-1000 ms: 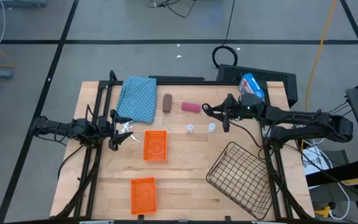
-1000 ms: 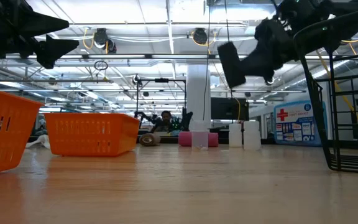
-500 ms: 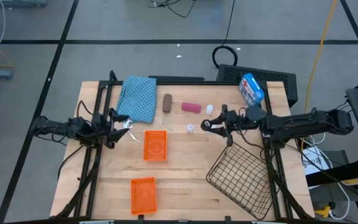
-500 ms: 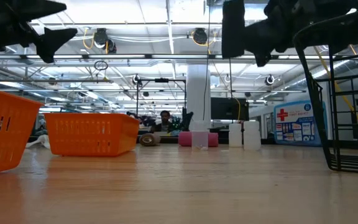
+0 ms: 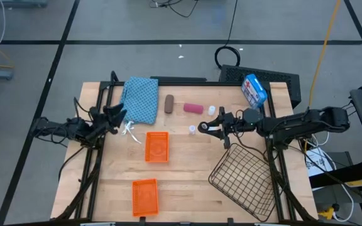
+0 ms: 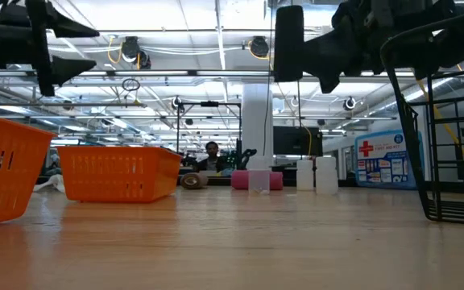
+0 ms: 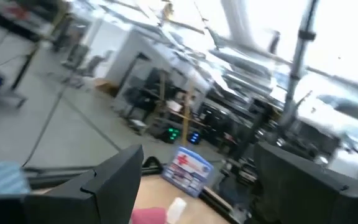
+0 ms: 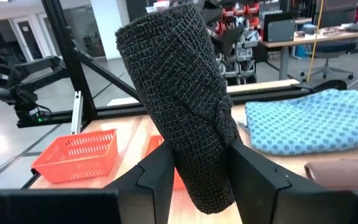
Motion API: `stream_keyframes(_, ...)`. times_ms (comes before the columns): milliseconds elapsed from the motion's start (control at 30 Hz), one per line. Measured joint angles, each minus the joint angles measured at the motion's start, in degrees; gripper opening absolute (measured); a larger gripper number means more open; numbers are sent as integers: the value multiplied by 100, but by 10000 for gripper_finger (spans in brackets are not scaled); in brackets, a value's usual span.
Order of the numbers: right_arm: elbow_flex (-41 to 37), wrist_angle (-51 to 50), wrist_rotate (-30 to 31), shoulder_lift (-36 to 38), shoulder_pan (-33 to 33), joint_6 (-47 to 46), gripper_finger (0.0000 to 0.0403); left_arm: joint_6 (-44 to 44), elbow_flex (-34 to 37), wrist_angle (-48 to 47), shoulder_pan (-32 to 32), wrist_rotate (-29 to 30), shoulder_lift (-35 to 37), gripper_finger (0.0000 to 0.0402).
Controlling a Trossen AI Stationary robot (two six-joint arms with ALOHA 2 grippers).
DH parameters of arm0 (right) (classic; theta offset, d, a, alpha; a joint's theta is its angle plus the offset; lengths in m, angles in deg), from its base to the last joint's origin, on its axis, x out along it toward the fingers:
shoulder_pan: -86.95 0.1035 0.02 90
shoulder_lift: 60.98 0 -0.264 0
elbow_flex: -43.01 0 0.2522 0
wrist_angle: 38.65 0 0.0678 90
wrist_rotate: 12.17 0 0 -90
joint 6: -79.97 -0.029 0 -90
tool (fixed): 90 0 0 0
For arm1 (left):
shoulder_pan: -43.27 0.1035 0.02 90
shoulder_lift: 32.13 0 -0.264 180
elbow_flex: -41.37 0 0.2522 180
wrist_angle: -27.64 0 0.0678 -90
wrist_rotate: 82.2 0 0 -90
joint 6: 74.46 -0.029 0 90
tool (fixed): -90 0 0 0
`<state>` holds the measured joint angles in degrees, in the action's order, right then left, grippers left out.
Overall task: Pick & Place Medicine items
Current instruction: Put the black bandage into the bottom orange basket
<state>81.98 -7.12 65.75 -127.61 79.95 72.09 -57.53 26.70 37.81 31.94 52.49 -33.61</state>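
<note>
Two orange baskets (image 5: pixel 157 146) (image 5: pixel 145 195) sit on the wooden table (image 5: pixel 187 188), one nearer its middle. A blue cloth (image 5: pixel 139 99) lies at the far left. A wire basket (image 5: pixel 244 177) rests tilted at the right. A blue-and-white box (image 5: pixel 254 90) stands beyond it.

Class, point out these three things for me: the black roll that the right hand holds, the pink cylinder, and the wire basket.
black roll (image 8: pixel 182 106), right wrist view, middle of its wrapped side.
pink cylinder (image 5: pixel 193 108), high view, middle of its body.
wire basket (image 5: pixel 228 154), high view, its upper rim.
</note>
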Motion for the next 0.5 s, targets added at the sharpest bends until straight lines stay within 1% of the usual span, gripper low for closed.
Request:
stream_keyframes(100, 0, 324, 0, -165, -1, -11, 127, 84, 0, -32, 2, -5, -25, 310)
stream_keyframes(167, 0, 493, -2, -253, -1, -57, 127, 241, -1, -150, 2, -249, -146, 310)
stream_keyframes(233, 34, 624, 0, -358, -1, -63, 127, 416, 0, -71, 2, -560, -394, 310)
stream_keyframes(333, 111, 649, -1, -515, -1, -66, 127, 527, 0, 332, 2, -760, -1008, 310)
stream_keyframes(500, 324, 663, 3, -894, -1, -68, 127, 293, -50, 1573, 1, -885, -2496, 310)
